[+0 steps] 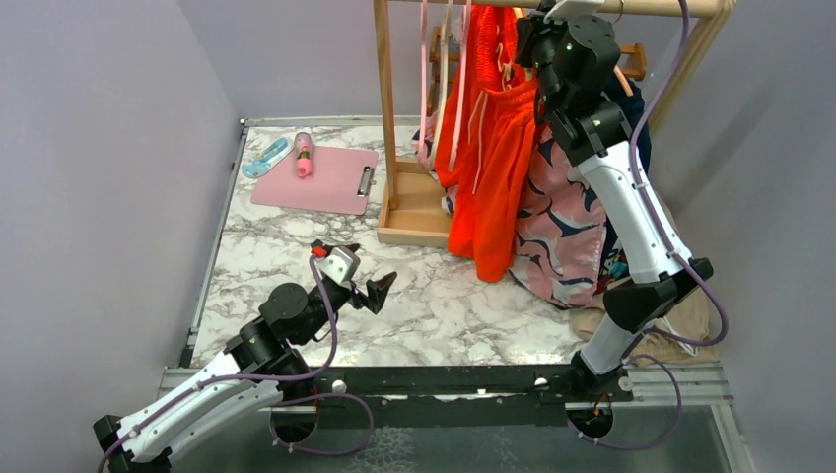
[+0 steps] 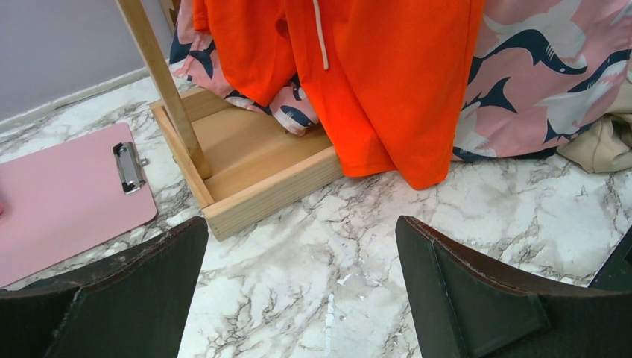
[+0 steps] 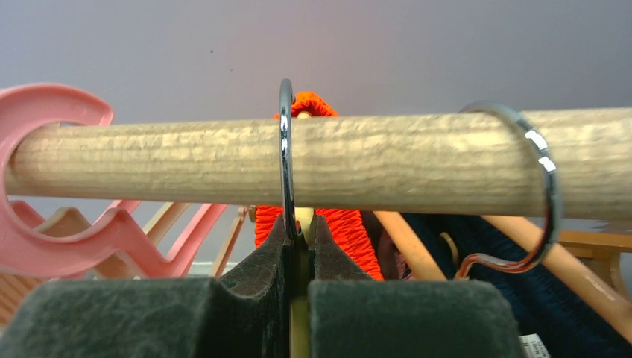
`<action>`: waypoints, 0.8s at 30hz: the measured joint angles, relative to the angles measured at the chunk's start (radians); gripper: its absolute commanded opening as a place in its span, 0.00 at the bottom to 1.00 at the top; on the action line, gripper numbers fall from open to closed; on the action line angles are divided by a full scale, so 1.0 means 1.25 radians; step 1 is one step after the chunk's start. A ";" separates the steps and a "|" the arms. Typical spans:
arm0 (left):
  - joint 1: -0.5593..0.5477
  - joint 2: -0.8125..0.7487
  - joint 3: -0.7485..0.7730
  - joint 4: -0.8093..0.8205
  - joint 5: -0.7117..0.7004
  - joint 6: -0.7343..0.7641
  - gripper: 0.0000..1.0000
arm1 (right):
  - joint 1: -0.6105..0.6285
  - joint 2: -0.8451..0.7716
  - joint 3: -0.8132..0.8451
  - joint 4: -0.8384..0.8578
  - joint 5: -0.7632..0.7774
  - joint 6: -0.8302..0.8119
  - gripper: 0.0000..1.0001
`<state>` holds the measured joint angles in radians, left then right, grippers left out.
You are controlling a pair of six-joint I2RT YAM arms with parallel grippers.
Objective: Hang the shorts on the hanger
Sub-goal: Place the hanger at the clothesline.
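Right tool [image 3: 299, 245] is pinched together on the neck of the hanger [image 3: 286, 142], just under its chrome hook, and the hook loops the wooden rail [image 3: 417, 160] directly above the fingers. The shorts [image 1: 493, 177] hang below the tool, with orange cloth bunched just behind it. My worry is that I can't tell from here whether the hook's tip has cleared the rail's far side. If I let go half-seated, hanger and shorts drop together. If I back out while the fingers grip the neck, the hanger tips and the shorts could slide off. Sideways drift is risky too, with a pink hanger [image 3: 45, 246] to the tool's left and another chrome hook [image 3: 548, 179] to its right. Left tool [image 2: 302, 291] is wide apart, empty and low over the worktop [image 2: 335, 246], with the shorts ahead of it, so it's no use as a catcher.
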<state>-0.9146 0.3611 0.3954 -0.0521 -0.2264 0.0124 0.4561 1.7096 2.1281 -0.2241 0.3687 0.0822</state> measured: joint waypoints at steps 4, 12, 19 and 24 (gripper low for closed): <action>0.000 -0.001 0.000 0.000 0.000 0.000 0.99 | 0.000 -0.006 -0.026 -0.005 -0.022 0.015 0.01; 0.000 -0.005 0.000 0.000 0.000 0.000 0.99 | 0.000 -0.050 -0.063 -0.013 -0.062 0.039 0.36; 0.000 -0.020 0.000 0.000 0.001 0.000 0.99 | -0.002 -0.129 -0.094 -0.032 -0.130 0.061 0.57; 0.000 -0.027 0.000 0.001 0.006 0.000 0.99 | -0.002 -0.189 -0.097 -0.072 -0.147 0.069 0.59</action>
<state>-0.9146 0.3279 0.3950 -0.0509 -0.2192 0.0124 0.4541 1.4731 2.0071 -0.3141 0.1844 0.1684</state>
